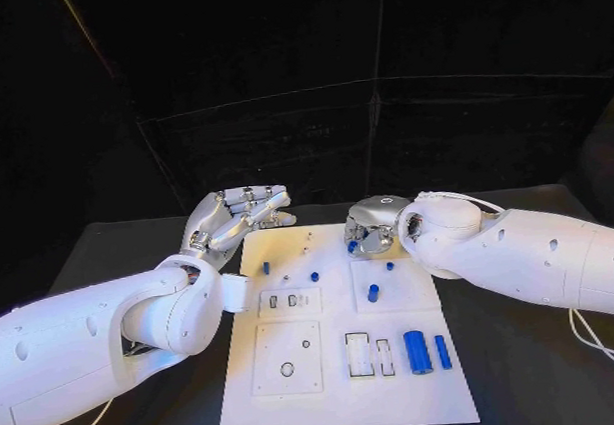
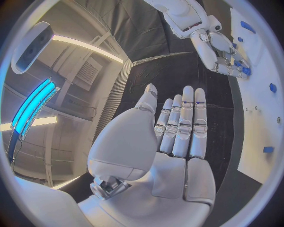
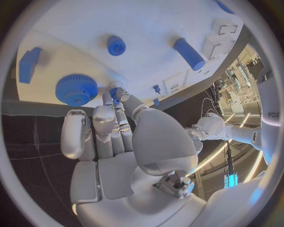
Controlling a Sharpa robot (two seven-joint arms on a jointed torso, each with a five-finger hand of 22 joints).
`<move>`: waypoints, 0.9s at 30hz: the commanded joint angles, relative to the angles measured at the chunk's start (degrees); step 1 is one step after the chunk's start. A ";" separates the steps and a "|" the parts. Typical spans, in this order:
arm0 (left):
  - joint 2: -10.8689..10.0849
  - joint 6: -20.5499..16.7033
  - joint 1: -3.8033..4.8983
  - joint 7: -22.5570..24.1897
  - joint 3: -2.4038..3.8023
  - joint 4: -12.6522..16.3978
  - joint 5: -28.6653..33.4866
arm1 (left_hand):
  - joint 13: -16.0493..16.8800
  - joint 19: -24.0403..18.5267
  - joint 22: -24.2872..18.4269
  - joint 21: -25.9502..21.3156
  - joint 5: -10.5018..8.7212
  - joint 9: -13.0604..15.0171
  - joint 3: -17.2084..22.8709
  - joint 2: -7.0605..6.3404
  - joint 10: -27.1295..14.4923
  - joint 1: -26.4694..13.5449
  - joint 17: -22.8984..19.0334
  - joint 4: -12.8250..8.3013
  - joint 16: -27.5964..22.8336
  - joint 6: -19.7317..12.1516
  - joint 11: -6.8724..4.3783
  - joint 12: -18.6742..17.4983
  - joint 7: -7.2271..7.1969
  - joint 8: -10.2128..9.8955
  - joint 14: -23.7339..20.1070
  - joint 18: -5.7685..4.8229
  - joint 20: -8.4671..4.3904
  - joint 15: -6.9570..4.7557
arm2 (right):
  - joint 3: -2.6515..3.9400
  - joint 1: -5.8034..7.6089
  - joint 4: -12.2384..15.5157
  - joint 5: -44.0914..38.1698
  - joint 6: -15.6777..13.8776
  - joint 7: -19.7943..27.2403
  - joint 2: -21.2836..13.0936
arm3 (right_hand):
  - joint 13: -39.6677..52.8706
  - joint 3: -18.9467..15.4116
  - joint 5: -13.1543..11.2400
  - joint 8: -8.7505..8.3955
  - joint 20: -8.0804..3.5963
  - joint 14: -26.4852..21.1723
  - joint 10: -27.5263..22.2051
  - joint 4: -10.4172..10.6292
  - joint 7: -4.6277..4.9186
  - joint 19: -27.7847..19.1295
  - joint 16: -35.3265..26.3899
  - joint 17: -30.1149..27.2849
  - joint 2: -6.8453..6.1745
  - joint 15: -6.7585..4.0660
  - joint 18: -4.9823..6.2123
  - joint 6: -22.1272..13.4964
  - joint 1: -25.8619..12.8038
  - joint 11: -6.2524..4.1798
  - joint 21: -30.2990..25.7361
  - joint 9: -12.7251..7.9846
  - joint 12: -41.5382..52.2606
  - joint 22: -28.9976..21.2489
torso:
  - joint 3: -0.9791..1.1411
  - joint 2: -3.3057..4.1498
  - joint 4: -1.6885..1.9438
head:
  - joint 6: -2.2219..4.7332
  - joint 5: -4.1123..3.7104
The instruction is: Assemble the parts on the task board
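My right hand (image 1: 373, 229) is over the far edge of the task board (image 1: 347, 415) w/ a small blue part (image 3: 113, 93) pinched in its fingertips, next to the blue gear (image 3: 75, 89). My left hand (image 1: 235, 219) is flat, fingers close together, holding nothing. The pinch looks thin, so I think the part could slip out or tip.

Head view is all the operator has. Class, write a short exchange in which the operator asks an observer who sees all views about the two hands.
Operator: Is the right hand holding anything?
Observer: Yes, the right wrist view shows it pinching a small blue part at its fingertips, over the task board.
Operator: And the left hand?
Observer: The left wrist view shows its palm bare, with the fingers straight.
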 commanded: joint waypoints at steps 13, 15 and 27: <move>-0.01 0.78 0.19 0.45 0.06 -0.44 -0.39 | -0.05 0.35 -0.08 -0.33 -0.03 -0.05 -0.09 0.42 -0.04 0.08 0.13 -0.42 -0.42 0.20 0.14 -0.29 0.25 -0.34 0.31 0.80 0.05 0.22 | 0.09 0.38 -2.31 2.02 -11.66 1.44 3.05 | -0.01 2.34 -2.46 -0.40 -0.03 0.27 0.37 0.83 -0.06 0.58 0.90 0.11 -1.60 -0.17 -1.08 0.66 -1.49 0.21 0.51 0.22 -0.35 0.47 | 0.04 0.28 0.12 | 0.59 0.19; -0.03 0.80 0.23 0.46 0.06 -0.43 -0.39 | -0.05 0.35 -0.09 -0.34 -0.03 -0.05 -0.09 0.43 -0.04 0.11 0.14 -0.48 -0.46 0.20 0.14 -0.32 0.25 -0.36 0.30 0.80 0.05 0.22 | 0.10 0.41 -3.30 2.20 -12.04 1.67 4.01 | -0.02 2.40 -2.46 -0.43 -0.02 0.26 0.34 0.82 -0.06 0.57 0.93 0.12 -1.67 -0.17 -1.08 0.64 -1.48 0.22 0.51 0.21 -0.37 0.46 | 0.03 0.32 0.14 | 0.43 0.32; 0.00 0.86 0.52 0.64 0.06 -0.09 -0.39 | -0.05 0.35 -0.09 -0.34 -0.03 -0.05 -0.09 0.43 -0.04 0.11 0.14 -0.48 -0.46 0.20 0.14 -0.32 0.25 -0.36 0.30 0.80 0.05 0.22 | 0.12 0.65 -6.83 2.53 -12.07 2.31 7.79 | -0.11 3.23 -2.04 -0.63 0.04 0.21 0.00 0.89 0.09 0.56 1.15 0.14 -2.22 -0.08 -1.09 0.40 -1.46 0.36 0.56 0.11 -0.49 0.55 | -0.11 1.15 0.69 | 0.70 0.59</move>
